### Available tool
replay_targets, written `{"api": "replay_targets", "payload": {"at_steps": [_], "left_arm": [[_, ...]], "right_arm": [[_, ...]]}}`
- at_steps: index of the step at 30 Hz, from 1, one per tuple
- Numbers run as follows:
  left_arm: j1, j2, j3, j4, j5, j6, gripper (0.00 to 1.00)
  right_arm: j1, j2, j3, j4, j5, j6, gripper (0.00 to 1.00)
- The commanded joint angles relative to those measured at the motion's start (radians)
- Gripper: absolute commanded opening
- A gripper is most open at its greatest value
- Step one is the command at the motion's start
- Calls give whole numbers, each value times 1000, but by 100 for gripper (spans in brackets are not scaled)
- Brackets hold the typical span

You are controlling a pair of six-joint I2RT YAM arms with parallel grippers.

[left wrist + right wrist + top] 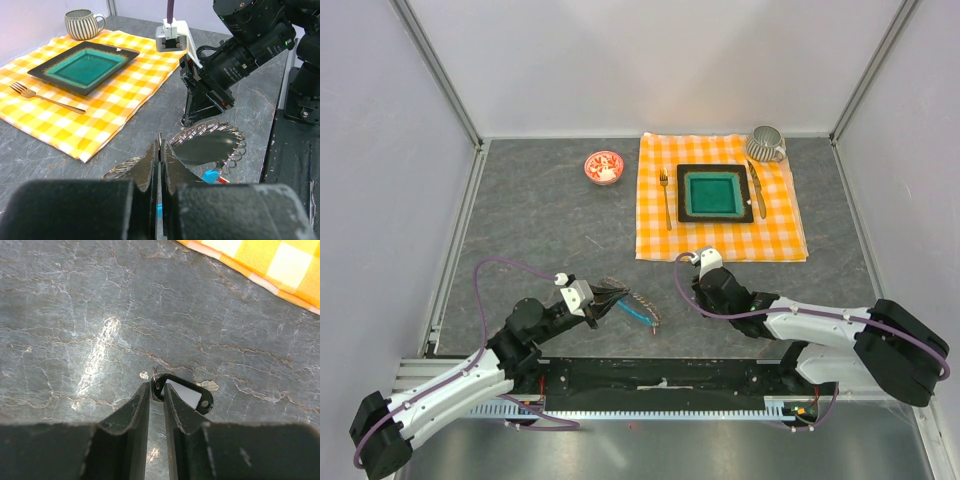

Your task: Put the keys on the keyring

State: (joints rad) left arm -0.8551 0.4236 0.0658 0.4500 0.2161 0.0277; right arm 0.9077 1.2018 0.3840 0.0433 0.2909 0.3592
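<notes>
The keyring (212, 131), a thin metal loop with a coiled edge, lies on the dark table in front of the left arm. My left gripper (160, 145) is shut on its wire. A blue tag (211, 176) and a bit of red hang on the loop's near side. In the top view the keyring (638, 306) lies just right of the left gripper (607, 300). My right gripper (156, 386) points down at the table and is closing on the end of a black key tag with a white label (186, 396). It stands just beyond the ring (695, 290).
An orange checked cloth (780, 225) at the back right carries a green square plate (714, 192), a fork (666, 195) and a knife (756, 188). A striped mug (766, 145) stands at its far corner. A small red-and-white bowl (603, 167) sits further left.
</notes>
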Motion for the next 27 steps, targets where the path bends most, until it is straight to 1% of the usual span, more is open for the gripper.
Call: {"api": "replay_targets", "payload": {"at_steps": [1,8,12,18,22,27], "left_arm": [[-1,-5,28,61,2,12,2],[-2,-2,29,62,3,14,2],[-1,-2,28,61,3,14,2],[-1,1,29,62,5,14,2],[-1,4,29,61,8,15,2],[-1,6,28,73,25,26,2]], "right_arm": [[5,10,16,52,21,-12,24],[5,18,23,53,40,-12,24],[5,38,30,52,47,-9,21],[5,42,35,55,51,-12,11],[5,27,42,43,48,-29,0],[5,-31,76,-8,19,-57,0]]}}
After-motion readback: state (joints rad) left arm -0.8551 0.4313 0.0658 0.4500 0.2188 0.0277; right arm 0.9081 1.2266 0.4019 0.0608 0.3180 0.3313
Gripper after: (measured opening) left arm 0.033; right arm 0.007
